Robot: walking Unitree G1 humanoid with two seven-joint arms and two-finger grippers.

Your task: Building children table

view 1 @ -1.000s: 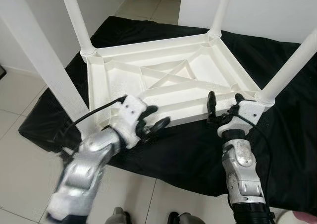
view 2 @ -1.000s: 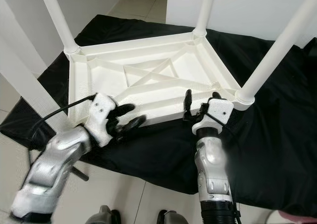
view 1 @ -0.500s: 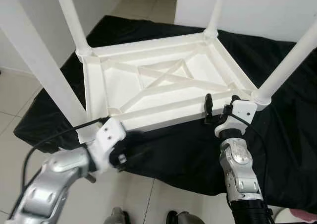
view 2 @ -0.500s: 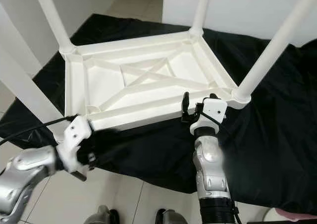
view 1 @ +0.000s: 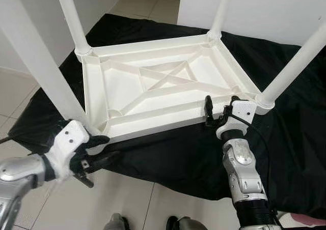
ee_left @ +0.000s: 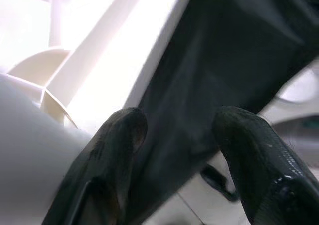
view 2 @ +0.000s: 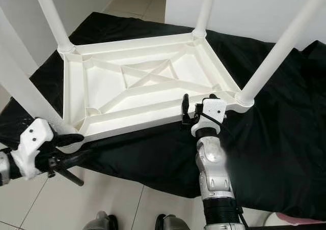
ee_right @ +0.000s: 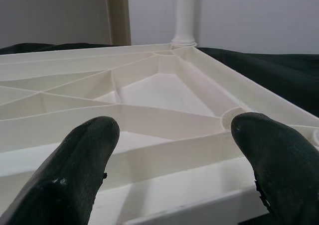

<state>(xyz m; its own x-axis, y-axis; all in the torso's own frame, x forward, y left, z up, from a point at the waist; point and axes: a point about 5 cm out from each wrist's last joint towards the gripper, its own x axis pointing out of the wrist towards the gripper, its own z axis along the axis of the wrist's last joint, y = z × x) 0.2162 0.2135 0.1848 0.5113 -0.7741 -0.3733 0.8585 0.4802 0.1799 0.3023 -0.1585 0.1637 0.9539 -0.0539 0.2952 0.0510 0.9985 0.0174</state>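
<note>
Floor: pale tiles (view 1: 20, 95) with a black cloth (view 1: 285, 128) spread over a work table on them, white walls behind.
Children's table (view 1: 163, 87): white plastic, upside down on the cloth, ribbed underside up, four legs pointing upward.
Left gripper (view 1: 97, 151): at the table's near left corner, beside the base of the near left leg (view 1: 38, 67); jaws apart, one finger (ee_left: 112, 150) against the white rim, the other over the cloth.
Right gripper (view 1: 220, 107): at the near edge, just beside the near right corner and its leg (view 1: 293, 67); jaws apart, black fingers (ee_right: 82, 160) side by side over the rim from the robot's side, table lying just ahead of them.
</note>
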